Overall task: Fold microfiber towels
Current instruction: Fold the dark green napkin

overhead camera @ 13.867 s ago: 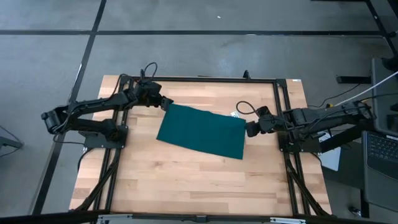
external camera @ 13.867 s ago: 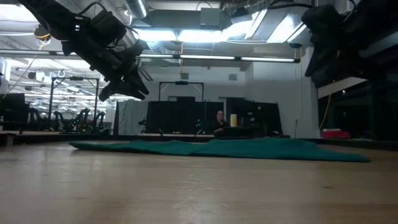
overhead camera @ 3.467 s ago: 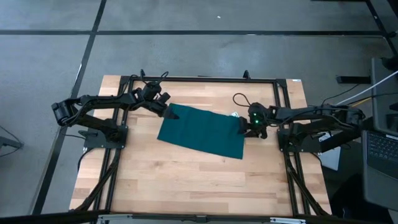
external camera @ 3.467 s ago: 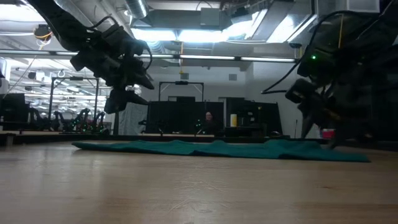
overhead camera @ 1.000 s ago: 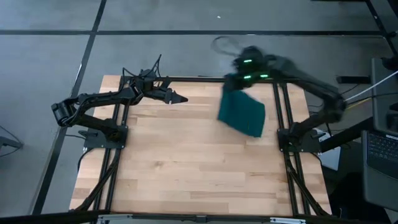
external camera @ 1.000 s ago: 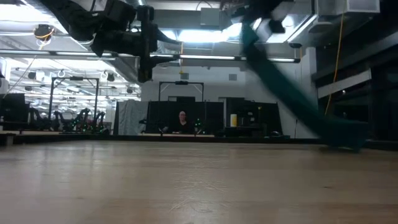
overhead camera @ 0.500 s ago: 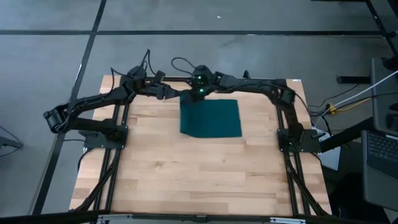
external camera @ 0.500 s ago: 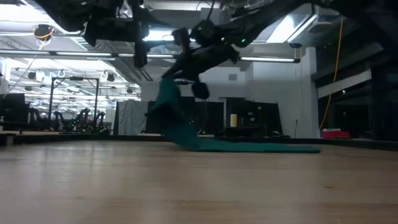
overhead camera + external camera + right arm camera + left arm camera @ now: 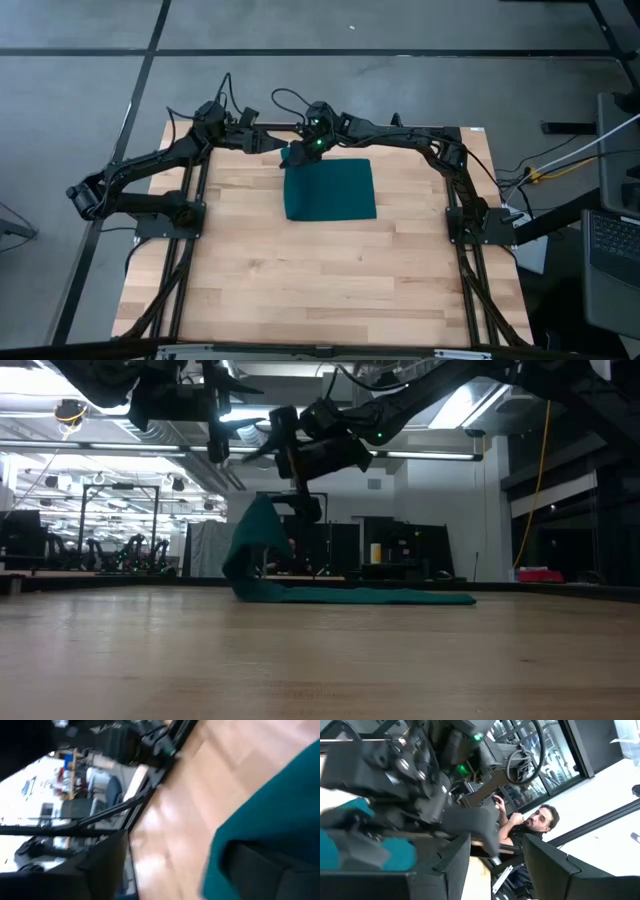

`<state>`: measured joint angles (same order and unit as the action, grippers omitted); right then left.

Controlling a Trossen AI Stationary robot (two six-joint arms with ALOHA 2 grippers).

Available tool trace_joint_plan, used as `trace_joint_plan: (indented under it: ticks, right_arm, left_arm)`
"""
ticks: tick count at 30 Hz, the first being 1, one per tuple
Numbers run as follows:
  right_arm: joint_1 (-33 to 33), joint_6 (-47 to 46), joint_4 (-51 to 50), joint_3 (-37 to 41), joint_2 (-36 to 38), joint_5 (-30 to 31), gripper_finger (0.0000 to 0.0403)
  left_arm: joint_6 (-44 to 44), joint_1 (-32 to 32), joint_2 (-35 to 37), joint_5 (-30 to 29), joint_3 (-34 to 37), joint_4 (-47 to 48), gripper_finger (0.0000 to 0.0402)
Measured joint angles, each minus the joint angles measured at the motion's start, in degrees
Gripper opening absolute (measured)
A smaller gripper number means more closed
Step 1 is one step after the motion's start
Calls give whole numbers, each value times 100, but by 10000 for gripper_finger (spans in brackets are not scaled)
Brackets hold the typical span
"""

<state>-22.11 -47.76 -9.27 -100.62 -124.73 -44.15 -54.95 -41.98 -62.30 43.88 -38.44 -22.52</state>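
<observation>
The dark teal microfiber towel [image 9: 330, 192] lies folded over as a rough square on the far middle of the wooden table. Its far left corner [image 9: 258, 535] stands raised above the flat part [image 9: 380, 597]. My right gripper [image 9: 298, 152] reaches in from the right along the far edge and hovers open at that raised corner. In the right wrist view its two fingers stand wide apart, with teal cloth [image 9: 270, 815] beside one of them. My left gripper [image 9: 268, 143] hangs open above the table just left of the towel, and its fingers [image 9: 455, 865] hold nothing. My right gripper stands open at the towel's raised far left corner [image 9: 293, 157], slanting down from the far right. I cannot tell whether one finger [image 9: 265, 865] touches the cloth beside it.
A black rail frame [image 9: 450, 180] runs round the table. The near half of the wooden top [image 9: 320, 280] is bare. A person [image 9: 535, 820] sits in the room beyond the table. A laptop [image 9: 610, 245] stands off the table's right side.
My right gripper has swung from above the table's far right toward the left, carrying the towel's edge with it. The towel, which lay spread flat, now lies folded over on the table with one corner raised. My left gripper has risen.
</observation>
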Motion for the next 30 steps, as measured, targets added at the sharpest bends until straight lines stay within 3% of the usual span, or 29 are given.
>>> trace_joint_plan:
  ticks: [3, 8, 14, 20, 24, 30]
  right_arm:
    - [49, -242, 215, 0, 10, -75, 349]
    - [3, -1112, 1702, -3, 52, 109, 374]
    - [-4, -1355, 1057, -37, -3, 514, 365]
    - [95, -1019, -417, 37, -115, 732, 352]
    - [142, -1230, -113, -4, -151, 601, 348]
    - [175, -1753, 1183, 13, -184, 879, 347]
  left_arm:
    - [10, -74, 0, 82, 0, -4, 180]
    - [89, -189, 4, 59, -4, -34, 180]
    - [173, -306, -24, 102, 21, 161, 180]
    - [218, -356, 8, 317, -18, -3, 180]
    - [177, -353, 9, 320, -3, -30, 180]
    - [113, -360, 23, 415, -33, -179, 180]
